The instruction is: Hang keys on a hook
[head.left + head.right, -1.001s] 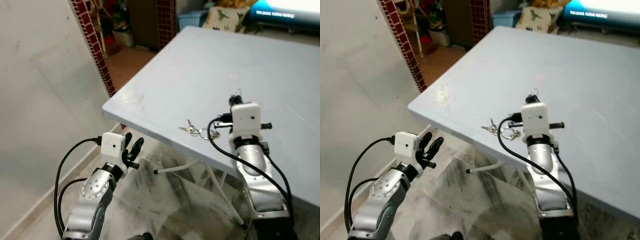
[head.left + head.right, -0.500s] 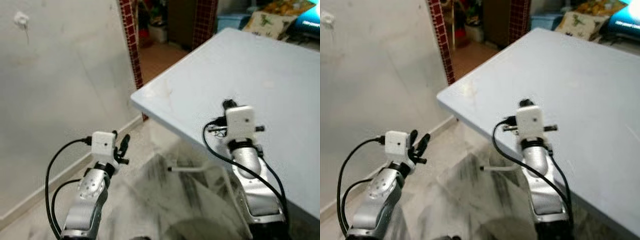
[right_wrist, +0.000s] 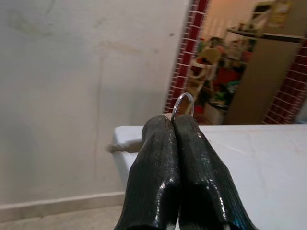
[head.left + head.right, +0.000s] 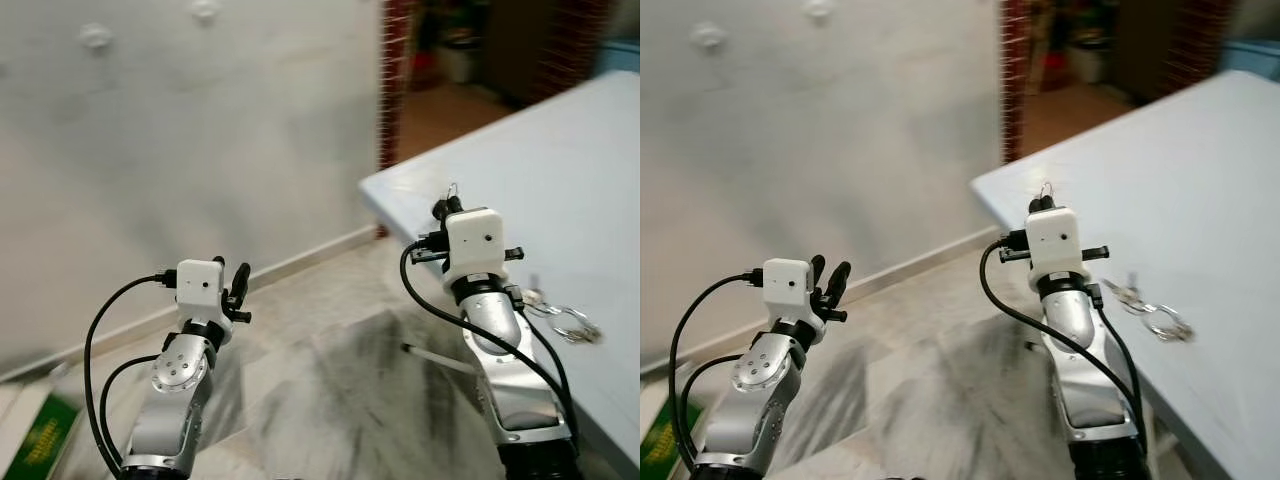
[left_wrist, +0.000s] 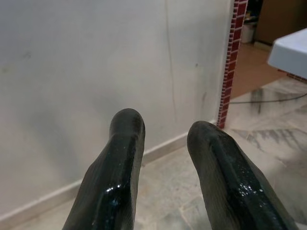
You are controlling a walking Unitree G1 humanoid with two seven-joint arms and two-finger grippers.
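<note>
The right gripper point(image 3: 173, 125) is pressing its two black fingers together on a silver key ring point(image 3: 183, 103), which is poking out above the fingertips near the corner of the pale blue table point(image 4: 590, 180). A bunch of keys point(image 4: 1152, 312) is lying on that table beside the right arm. The left gripper point(image 5: 165, 132) is hanging over the floor, well away from the table, jaws apart and empty.

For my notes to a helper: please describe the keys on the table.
Look at the pale table on the robot's right. The keys lie flat near its front edge, right of the right arm. Unlike the ring pinched in the right claw, they lie loose.
</note>
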